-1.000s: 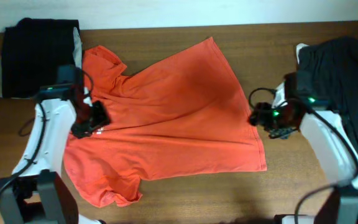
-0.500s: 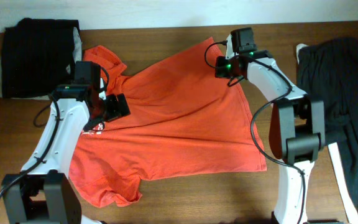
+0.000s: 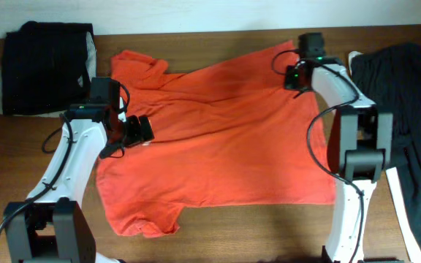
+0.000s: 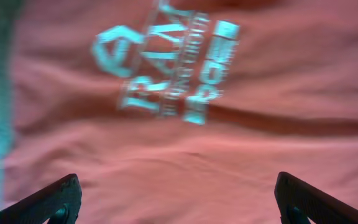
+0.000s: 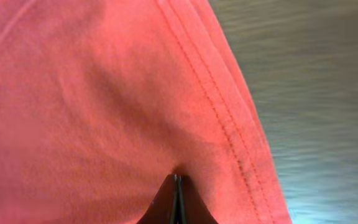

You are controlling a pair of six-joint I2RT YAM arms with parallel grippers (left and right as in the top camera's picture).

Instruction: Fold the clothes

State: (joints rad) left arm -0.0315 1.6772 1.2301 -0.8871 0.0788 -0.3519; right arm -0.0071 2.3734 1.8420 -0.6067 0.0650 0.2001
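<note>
The clothes are a red-orange T-shirt [image 3: 225, 139] spread flat across the table, plus black garments at both ends. My left gripper [image 3: 139, 131] hovers over the shirt's left chest. In the left wrist view it [image 4: 179, 208] stands wide open above the white lettering [image 4: 166, 68], with only flat cloth between its fingers. My right gripper [image 3: 291, 77] is at the shirt's far right corner. There it [image 5: 177, 186] is shut, pinching a pucker of red fabric just inside the stitched hem [image 5: 229, 130].
A folded black garment [image 3: 46, 66] lies on something beige at the far left corner. Another black garment [image 3: 408, 102] is heaped along the right edge, close to the right arm. Bare wooden table [image 3: 218, 234] shows in front of the shirt.
The right gripper shut on the shirt's far corner and moved right, dragging the shirt that way and flattening it. The left gripper opened wide and stayed over the lettering.
</note>
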